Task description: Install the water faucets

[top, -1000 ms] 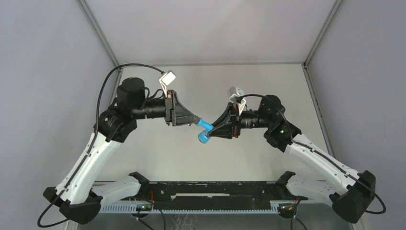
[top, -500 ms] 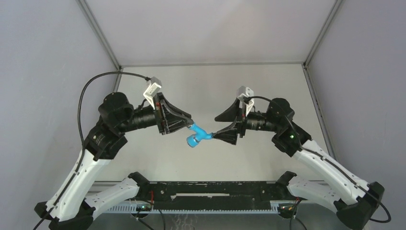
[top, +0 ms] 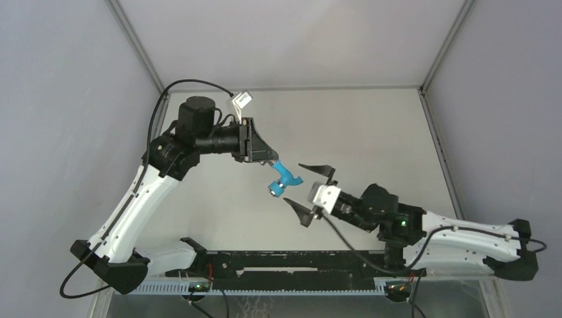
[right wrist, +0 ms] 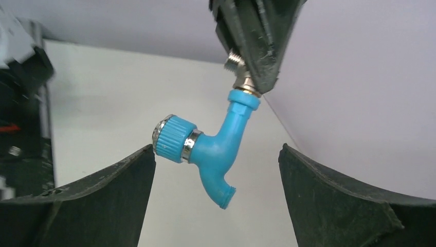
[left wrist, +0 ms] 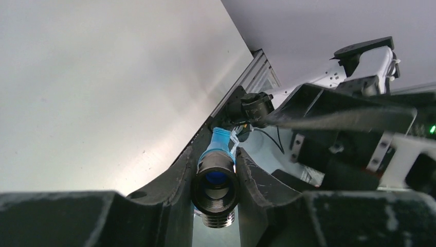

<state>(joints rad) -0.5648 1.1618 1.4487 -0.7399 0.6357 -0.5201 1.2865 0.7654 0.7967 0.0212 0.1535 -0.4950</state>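
Observation:
A bright-blue bent water faucet [top: 284, 179] with a ribbed blue knob hangs in the air over the middle of the table. My left gripper [top: 272, 161] is shut on its silver threaded end [left wrist: 216, 191], and the blue body [left wrist: 219, 146] points away from that wrist. In the right wrist view the faucet [right wrist: 218, 149] hangs from the left fingers [right wrist: 257, 36], spout down and knob to the left. My right gripper [top: 293, 183] stands wide open just short of the faucet. Its fingers [right wrist: 103, 195] flank the faucet without touching it.
The white table [top: 371, 132] is boxed in by grey walls at the left, back and right. A black rail [top: 291, 265] runs along the near edge between the arm bases. The right arm [top: 457, 238] lies low along the front right.
My right gripper has let go of the faucet, opened wide and turned. The left arm has kept its hold and swung the faucet slightly.

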